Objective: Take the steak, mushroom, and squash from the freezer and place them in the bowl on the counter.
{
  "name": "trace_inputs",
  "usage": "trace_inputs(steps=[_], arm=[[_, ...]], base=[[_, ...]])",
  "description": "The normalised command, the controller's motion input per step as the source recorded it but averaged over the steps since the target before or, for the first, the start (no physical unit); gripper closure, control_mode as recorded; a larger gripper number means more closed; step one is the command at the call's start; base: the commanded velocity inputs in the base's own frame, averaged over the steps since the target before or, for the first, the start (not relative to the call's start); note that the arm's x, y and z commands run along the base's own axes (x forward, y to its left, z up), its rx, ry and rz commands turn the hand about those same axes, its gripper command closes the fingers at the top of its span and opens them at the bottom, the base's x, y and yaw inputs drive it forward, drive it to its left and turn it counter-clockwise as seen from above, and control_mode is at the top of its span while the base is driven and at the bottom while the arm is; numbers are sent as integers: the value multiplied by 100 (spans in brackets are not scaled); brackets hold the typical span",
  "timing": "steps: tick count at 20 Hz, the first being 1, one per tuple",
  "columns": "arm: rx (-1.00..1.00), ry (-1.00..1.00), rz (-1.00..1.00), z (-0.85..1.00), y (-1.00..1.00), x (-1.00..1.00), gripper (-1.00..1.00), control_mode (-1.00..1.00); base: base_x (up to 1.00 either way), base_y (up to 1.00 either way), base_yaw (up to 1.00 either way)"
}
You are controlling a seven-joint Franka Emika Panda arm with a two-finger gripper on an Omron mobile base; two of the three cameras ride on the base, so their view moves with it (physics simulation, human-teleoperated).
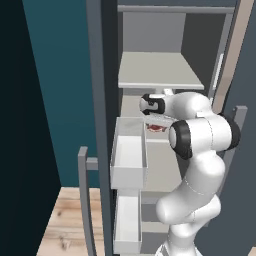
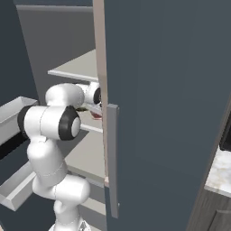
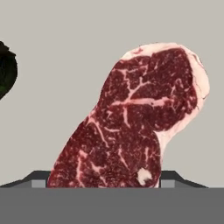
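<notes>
The steak [image 3: 135,122], a red slab with white marbling, lies flat on a pale grey shelf [image 3: 65,39] of the freezer [image 1: 160,70]. My gripper [image 3: 103,181] hangs straight over it. Its jaws are open, with the two dark fingertips [image 3: 39,179] standing on either side of the steak's near end, close against its edges. In the left base view a piece of the steak [image 1: 156,128] shows under my hand, and the right base view shows a red sliver of the steak [image 2: 95,115]. The dark green end of the squash [image 3: 6,70] lies at the left edge of the hand view.
White door bins [image 1: 128,155] on the open left door stand close beside my arm. Another shelf [image 1: 160,80] sits just above my hand. The right door [image 2: 167,113] with its bar handle [image 2: 112,158] is close on the other side. A corner of the counter [image 2: 221,173] lies at the far right.
</notes>
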Motion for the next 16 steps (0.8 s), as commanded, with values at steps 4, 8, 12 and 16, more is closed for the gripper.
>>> trace_inputs(steps=[4,8,12,16], arm=[[0,-1,0,-46,0,-100,100,-100],[0,0,0,-9,1,-100,100,-100],[0,0,0,0,10,-100,100,-100],[0,0,0,0,3,-100,100,-100]], base=[[0,0,0],[0,0,0],[0,0,0],[0,0,0]])
